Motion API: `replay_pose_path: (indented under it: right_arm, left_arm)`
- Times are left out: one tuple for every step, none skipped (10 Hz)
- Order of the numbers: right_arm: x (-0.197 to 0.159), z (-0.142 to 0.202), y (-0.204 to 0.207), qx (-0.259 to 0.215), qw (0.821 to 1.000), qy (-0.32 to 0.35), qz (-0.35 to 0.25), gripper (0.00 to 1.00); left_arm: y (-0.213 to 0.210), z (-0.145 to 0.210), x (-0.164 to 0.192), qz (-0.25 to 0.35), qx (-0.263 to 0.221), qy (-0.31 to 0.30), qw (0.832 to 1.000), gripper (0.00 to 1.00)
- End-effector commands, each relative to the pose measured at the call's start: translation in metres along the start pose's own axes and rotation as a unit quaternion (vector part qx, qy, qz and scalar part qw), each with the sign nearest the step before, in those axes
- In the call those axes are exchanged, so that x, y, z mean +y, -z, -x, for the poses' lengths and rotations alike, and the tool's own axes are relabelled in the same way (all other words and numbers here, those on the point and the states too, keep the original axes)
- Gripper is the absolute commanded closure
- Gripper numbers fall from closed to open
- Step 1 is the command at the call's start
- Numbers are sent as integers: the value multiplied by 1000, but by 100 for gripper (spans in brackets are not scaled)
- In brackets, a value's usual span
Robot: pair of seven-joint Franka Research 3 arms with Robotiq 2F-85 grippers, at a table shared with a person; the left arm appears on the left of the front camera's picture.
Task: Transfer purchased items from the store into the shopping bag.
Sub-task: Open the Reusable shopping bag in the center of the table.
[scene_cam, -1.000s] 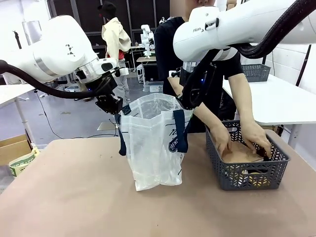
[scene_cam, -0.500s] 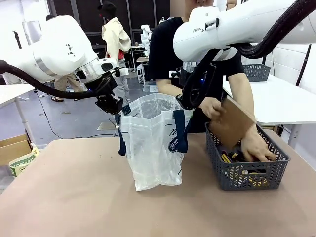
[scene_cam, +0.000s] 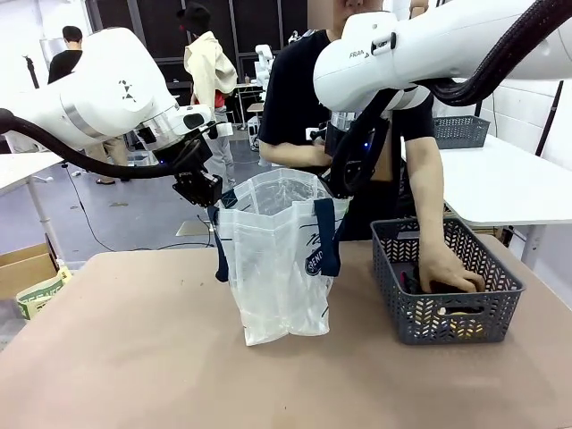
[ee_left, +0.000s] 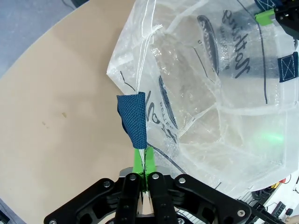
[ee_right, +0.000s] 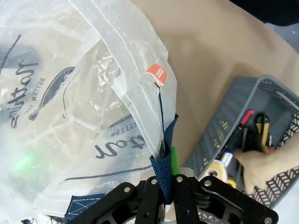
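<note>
My left gripper (ee_left: 140,173) and right gripper (ee_right: 166,185) each pinch a blue strap (ee_left: 133,119), bag (scene_cam: 277,259) held open (looks empty), goods (ee_right: 216,168) wait in basket (scene_cam: 447,315) under person's hand (scene_cam: 449,273).

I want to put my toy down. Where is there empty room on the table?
The table is bare left of the shopping bag and along its near edge. The basket is crowded, with a person's hand inside.
</note>
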State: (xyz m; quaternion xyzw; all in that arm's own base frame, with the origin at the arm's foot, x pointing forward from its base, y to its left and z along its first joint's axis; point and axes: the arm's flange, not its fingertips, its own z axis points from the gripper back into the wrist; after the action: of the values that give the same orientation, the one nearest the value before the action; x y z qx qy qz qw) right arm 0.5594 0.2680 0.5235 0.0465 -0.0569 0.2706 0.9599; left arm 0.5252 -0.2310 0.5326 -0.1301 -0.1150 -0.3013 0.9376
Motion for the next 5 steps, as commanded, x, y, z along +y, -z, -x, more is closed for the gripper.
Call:
replay_pose_path:
  right_arm:
    - [-1,1,1,2,1000,1,0,100]
    - [-1,1,1,2,1000,1,0,100]
    - [-1,1,1,2,1000,1,0,100]
    - [-1,1,1,2,1000,1,0,100]
    - [-1,1,1,2,1000,1,0,100]
  left_arm:
    - [0,0,-1,-1,1,-6,1000,100]
    - [0,0,-1,-1,1,-6,1000,100]
    - [0,0,-1,-1,1,-6,1000,100]
    - [0,0,-1,-1,1,-6,1000,100]
    - [0,0,-1,-1,1,-6,1000,100]
